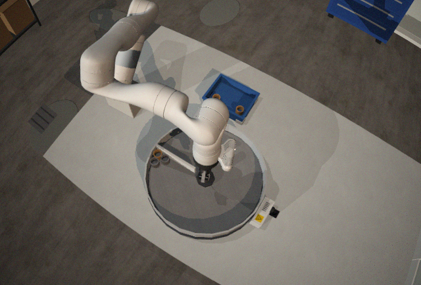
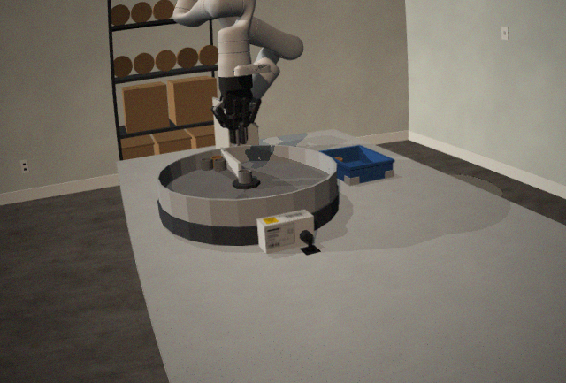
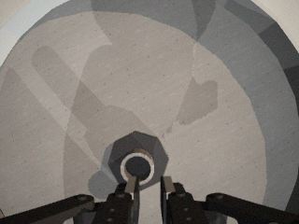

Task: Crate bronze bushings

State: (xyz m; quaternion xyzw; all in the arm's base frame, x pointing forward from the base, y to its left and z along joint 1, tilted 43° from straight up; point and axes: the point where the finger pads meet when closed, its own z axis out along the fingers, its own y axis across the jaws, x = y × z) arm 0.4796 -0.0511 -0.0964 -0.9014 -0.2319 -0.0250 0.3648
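A: On the turning table (image 1: pixel 234 203) (image 2: pixel 228 207) (image 3: pixel 224 107), by the rim, one bronze bushing (image 1: pixel 156 152) (image 2: pixel 217 157) sits against two steel bushings (image 1: pixel 159 160) (image 2: pixel 219 164), beside the pale bar. Why there?

B: Prob. the bar (image 1: pixel 176 157) (image 2: pixel 231 161) gathers parts as the table turns; that's a guess.

A: And the jaws (image 1: pixel 204 176) (image 2: pixel 238 136)?

B: Narrow, w/ a slim gap, nothing between them, pointing down above the hub (image 1: pixel 204 183) (image 2: pixel 252 182) (image 3: pixel 159 156). Prob. waiting clear of the parts.

A: Crate?

B: Blue crate (image 1: pixel 252 99) (image 2: pixel 370 172), on the worktop (image 1: pixel 289 139) (image 2: pixel 365 301) beside the table, holds two bronze bushings (image 1: pixel 239 109), approx. at opposite sides. Last one's pick needs wider jaws, w/o nudging steel.
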